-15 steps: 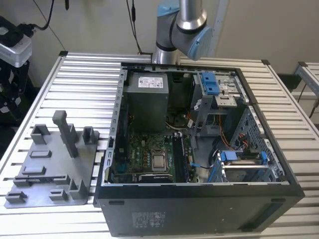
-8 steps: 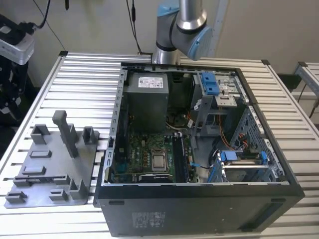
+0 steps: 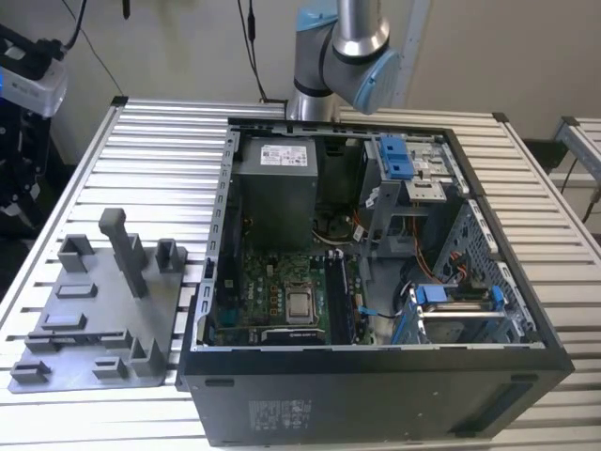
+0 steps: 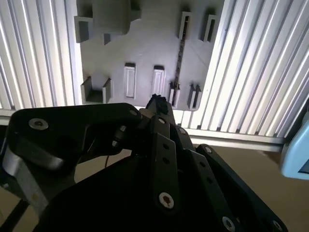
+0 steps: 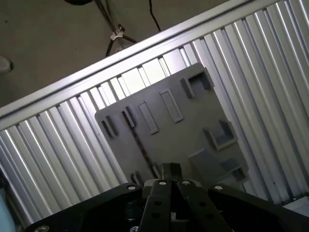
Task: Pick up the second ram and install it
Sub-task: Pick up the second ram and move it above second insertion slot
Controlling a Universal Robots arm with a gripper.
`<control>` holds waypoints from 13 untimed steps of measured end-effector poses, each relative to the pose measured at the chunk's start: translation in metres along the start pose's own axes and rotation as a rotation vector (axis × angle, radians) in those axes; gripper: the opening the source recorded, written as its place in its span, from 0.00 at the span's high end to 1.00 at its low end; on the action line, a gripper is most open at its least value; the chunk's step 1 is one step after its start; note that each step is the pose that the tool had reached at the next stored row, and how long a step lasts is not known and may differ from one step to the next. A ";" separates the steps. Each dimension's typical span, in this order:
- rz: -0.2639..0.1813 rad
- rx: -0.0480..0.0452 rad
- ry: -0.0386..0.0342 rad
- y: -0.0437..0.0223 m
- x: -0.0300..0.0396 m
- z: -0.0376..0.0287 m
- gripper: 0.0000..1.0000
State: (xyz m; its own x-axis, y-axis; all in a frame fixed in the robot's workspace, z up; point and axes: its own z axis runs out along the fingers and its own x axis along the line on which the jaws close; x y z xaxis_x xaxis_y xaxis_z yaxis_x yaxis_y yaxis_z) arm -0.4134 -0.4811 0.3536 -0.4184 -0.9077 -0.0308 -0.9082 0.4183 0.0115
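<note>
While the gripper (image 5: 170,168) hangs with its jaws pressed together on nothing, you're at the approach step. In the second wrist view the second ram (image 4: 179,58) stands on edge in the grey holder tray (image 4: 145,43), below and just ahead of the gripper. A grasp calls for parted jaws squared across its thin edge. Slatted aluminium table (image 3: 150,132) beneath; open computer case (image 3: 376,263) right beside the tray; tan floor (image 5: 48,38) beyond.

A pale wall (image 3: 160,47) stands behind the ribbed aluminium table (image 3: 150,160), with black cables (image 3: 252,52) hanging down it. In the first wrist view, the floor (image 5: 53,43) beside the table is dull tan.
</note>
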 end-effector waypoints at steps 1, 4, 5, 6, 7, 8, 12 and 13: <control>-0.013 0.0002 -0.0001 0.0001 0.0001 0.0001 0.89; -0.046 0.0015 -0.0012 0.0007 0.0004 0.0012 0.89; -0.057 0.0016 -0.0014 0.0009 0.0005 0.0015 0.89; -0.069 0.0018 -0.0014 0.0010 0.0005 0.0016 0.89; -0.082 0.0022 -0.0015 0.0011 0.0006 0.0016 0.89; -0.095 0.0027 -0.0019 0.0012 0.0006 0.0017 0.89; -0.150 0.0047 -0.0031 0.0012 0.0007 0.0023 0.89; -0.164 0.0050 -0.0033 0.0013 0.0007 0.0025 0.89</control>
State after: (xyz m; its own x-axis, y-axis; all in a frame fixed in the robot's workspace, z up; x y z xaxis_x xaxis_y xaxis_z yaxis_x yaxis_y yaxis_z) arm -0.4149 -0.4811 0.3511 -0.2646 -0.9637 -0.0352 -0.9643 0.2648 0.0010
